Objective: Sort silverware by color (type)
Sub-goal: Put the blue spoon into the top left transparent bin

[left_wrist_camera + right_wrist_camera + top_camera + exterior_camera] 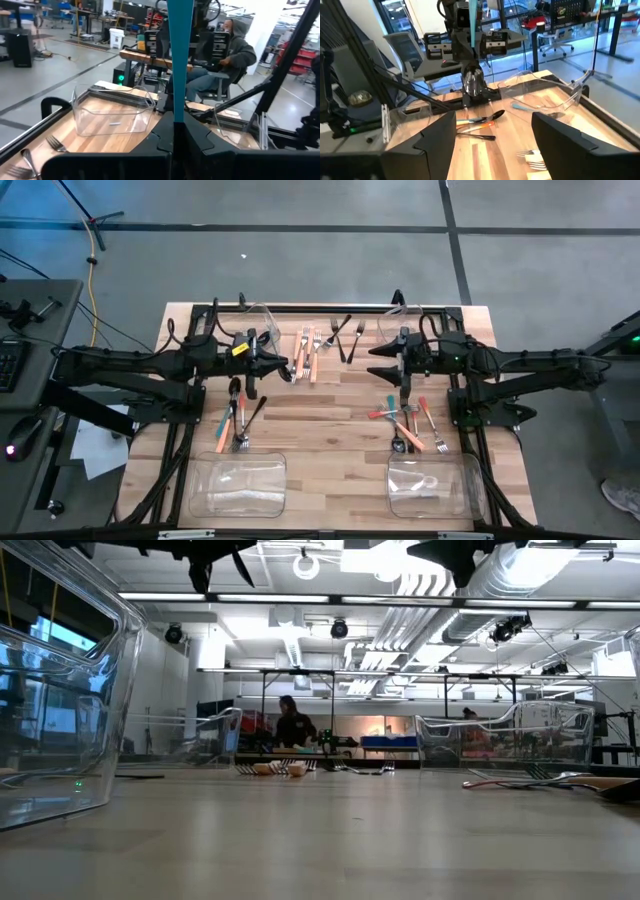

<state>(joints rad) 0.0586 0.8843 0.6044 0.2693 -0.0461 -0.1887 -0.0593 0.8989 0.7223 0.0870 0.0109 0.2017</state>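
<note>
One teal utensil (180, 55) stands upright, clamped in left hand (268, 360) above surface w/ teal pile (235, 420) nearer it; right hand (385, 360) spread apart, empty.

left pincer (293, 370) clamped, right pincer (378, 360) agape

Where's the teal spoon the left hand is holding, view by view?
High view: inside the left hand, left of table centre; the spoon itself is too small to pick out.
Low view: top edge, left of centre, its dark lower end hanging down beside the left hand.
Left wrist view: teal spoon at centre, handle rising from the shut fingers.
Right wrist view: top centre, handle up, bowl hanging below the hand.
Shared landmark: the wooden table.
</note>
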